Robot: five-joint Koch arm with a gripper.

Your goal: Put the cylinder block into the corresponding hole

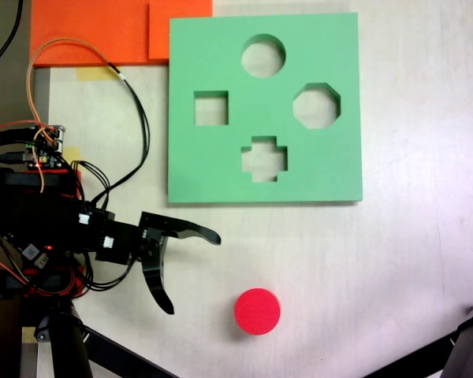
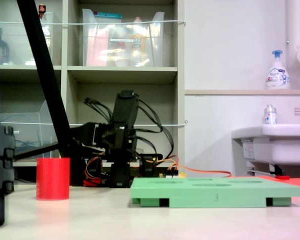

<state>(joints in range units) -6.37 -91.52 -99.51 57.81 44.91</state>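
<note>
Black two-fingered gripper (image 1: 195, 272) is hanging with jaws spread wide, holding nothing. Short bright red foam cylinder block (image 1: 258, 311) is standing upright on the pale table (image 1: 410, 260), near the gripper, well apart from the square green foam board (image 1: 221, 157). Its circular cutout (image 1: 263, 56) is sitting unfilled.

Red foam cylinder block (image 1: 257, 311) (image 2: 53, 178), short, flat round top, standing upright on the pale tabletop, well apart from the round hole (image 1: 263, 56), an empty circular cutout nearest the top edge of the flat square green foam board (image 1: 205, 169) (image 2: 215, 192).
</note>
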